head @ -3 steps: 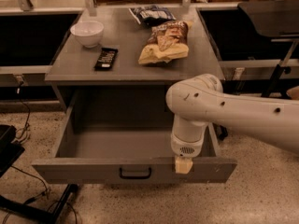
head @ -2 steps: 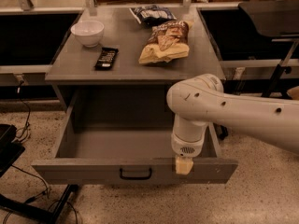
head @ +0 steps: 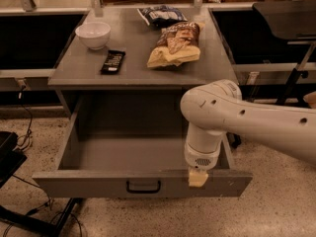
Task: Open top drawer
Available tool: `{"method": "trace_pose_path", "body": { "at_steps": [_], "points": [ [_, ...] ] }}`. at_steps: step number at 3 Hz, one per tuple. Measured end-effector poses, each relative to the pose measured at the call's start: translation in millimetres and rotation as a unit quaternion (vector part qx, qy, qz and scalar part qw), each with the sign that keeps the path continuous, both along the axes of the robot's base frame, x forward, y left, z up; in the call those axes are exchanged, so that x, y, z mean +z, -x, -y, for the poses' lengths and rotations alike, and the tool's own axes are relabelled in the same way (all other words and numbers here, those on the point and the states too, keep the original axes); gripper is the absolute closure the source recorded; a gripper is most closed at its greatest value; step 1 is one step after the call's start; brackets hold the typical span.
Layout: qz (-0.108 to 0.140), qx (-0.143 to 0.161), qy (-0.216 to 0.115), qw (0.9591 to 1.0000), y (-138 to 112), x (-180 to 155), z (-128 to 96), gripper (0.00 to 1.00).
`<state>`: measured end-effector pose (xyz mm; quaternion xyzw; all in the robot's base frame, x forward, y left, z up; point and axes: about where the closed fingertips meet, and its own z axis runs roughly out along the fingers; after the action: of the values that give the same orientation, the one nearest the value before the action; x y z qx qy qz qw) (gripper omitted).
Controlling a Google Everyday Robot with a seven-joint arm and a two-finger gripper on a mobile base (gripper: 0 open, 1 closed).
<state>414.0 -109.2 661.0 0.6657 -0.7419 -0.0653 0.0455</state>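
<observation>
The top drawer is a large grey drawer pulled far out of the grey cabinet, with its plain grey inside showing and nothing in it. A small black bar handle sits at the centre of its front panel. My white arm reaches in from the right. The gripper hangs straight down over the right part of the drawer's front edge, to the right of the handle. Only a cream-coloured tip shows below the wrist.
On the cabinet top lie a white bowl, a black bar-shaped packet, a brown chip bag and a dark blue bag. Dark shelving stands on both sides. Black cables and a black base lie on the floor at left.
</observation>
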Motion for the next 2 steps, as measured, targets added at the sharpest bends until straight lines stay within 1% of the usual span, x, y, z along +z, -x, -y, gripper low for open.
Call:
{"method": "trace_pose_path", "body": {
  "at_steps": [2],
  "points": [
    [-0.007,0.009,-0.004,0.9999,14.2,5.2,10.5,1.0]
  ]
}}
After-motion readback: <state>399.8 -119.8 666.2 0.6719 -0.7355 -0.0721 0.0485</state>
